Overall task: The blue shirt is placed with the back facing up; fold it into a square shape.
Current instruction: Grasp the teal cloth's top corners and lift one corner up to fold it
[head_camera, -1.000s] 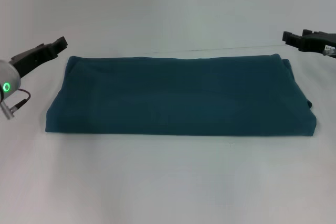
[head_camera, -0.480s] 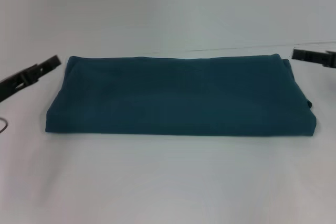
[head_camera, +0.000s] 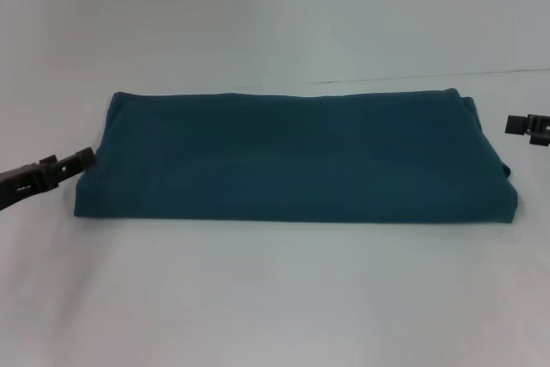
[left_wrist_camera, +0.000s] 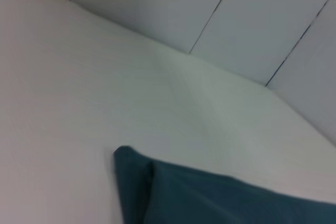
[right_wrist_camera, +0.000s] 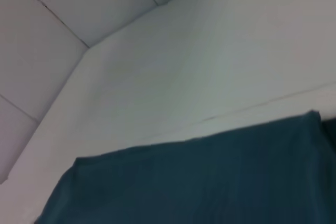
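The blue shirt lies flat on the white table as a long folded rectangle, plain side up, its long edges running left to right. My left gripper sits low beside the shirt's left end, about midway along the left edge. At the picture's right border, my right gripper is just off the shirt's right end. A corner of the blue shirt shows in the left wrist view, and a broad stretch of the blue shirt fills the bottom of the right wrist view.
A thin seam runs across the table behind the shirt. Pale wall panels rise beyond the table's far edge. White table surface stretches in front of the shirt.
Both grippers have come from the shirt's far corners toward the near side. The left one now sits by the middle of the left edge; the right one has slid further out to the right.
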You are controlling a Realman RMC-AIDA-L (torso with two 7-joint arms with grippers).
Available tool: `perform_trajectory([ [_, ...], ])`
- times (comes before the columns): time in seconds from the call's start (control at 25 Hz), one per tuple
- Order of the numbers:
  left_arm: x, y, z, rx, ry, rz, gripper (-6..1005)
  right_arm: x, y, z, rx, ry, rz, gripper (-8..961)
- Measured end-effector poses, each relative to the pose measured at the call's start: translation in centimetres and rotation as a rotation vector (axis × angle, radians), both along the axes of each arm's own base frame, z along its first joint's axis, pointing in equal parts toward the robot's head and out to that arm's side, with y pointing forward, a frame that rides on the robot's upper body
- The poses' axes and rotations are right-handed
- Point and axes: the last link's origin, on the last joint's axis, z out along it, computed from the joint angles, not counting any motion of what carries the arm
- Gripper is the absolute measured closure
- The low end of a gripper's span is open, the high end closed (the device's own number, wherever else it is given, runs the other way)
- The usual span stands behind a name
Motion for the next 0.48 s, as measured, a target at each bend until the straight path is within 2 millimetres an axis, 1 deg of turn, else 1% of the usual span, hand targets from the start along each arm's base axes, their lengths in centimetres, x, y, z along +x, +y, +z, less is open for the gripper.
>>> perform_trajectory([
  [0.24,-1.1,-0.2,-0.7,-0.024,0.069,0.045,268,0.3,-0.1,-0.5,-0.033,-0.017,-0.028,137],
  [0.48,-1.1,-0.4,-2.3,-0.066,0.116,0.056,293,0.0,0.1,-0.7,-0.036,-0.015,-0.023,137],
])
